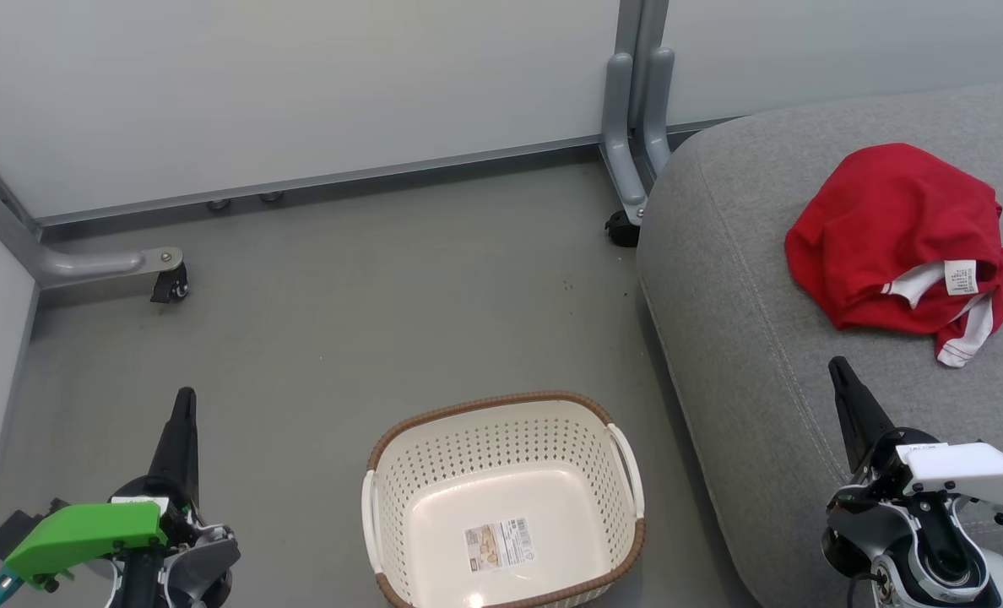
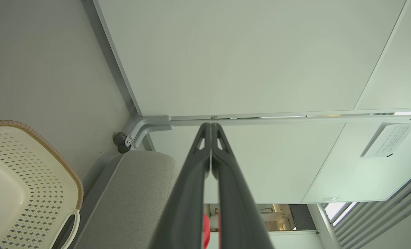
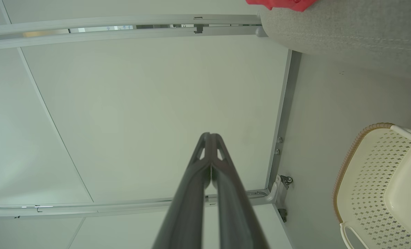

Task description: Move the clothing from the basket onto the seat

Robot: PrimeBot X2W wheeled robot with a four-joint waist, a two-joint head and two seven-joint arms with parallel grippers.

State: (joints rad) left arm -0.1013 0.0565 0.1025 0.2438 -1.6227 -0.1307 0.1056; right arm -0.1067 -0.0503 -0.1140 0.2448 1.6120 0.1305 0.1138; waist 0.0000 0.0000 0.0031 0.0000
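Now, to count the things: there is one small rounded-rectangular cream plastic basket [image 1: 501,443] with perforated walls, a brown woven-look rim and two white side handles. It stands on the grey floor [image 1: 341,321], just beside the front edge of the seat. Inside it the smooth cream bottom shows, and on this bottom sits one paper label [image 1: 499,545].

There is also one large grey woven-fabric seat [image 1: 746,338], with a rounded corner and a stitched seam, at the right side of the head view. On it lies the soft red clothing [image 1: 890,228], crumpled into a single heap, well apart from the basket. White trim [image 1: 966,333] and one white tag [image 1: 961,277] show at its lower edge. Whether the heap is one garment or several, I cannot tell.

The pincers are two. The left pincer [image 1: 185,397] hangs over the floor to the left of the basket, its two long dark fingers clenched together and holding nothing. The right pincer [image 1: 837,365] shows against the front part of the seat, below the red heap and not touching it, and is likewise clenched on nothing.

Behind, pale wall panels [image 1: 299,84] stand on grey metal feet with two black casters [image 1: 170,287].
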